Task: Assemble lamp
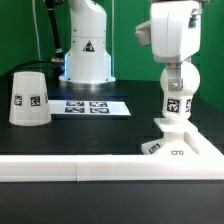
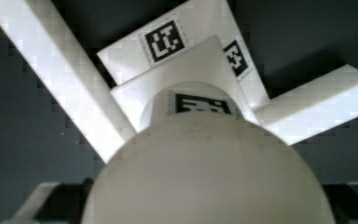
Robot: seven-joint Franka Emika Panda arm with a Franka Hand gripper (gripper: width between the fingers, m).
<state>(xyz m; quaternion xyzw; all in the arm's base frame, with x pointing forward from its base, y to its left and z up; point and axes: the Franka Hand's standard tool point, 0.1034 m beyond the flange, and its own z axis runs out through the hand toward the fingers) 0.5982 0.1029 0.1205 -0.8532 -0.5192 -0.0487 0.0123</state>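
Bulb (image 2: pixel 194 165) standing upright on the base (image 1: pixel 186 141)

It's right under the end effector (image 1: pixel 175 66), honestly can't tell if it's gripped or let go.

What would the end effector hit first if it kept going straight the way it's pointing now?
The end effector points down onto the white ball-shaped plastic bulb it seems to grip; next below is the flat angular white base block.

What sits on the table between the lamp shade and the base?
The marker board lies flat between shade and base, seen in the exterior view.
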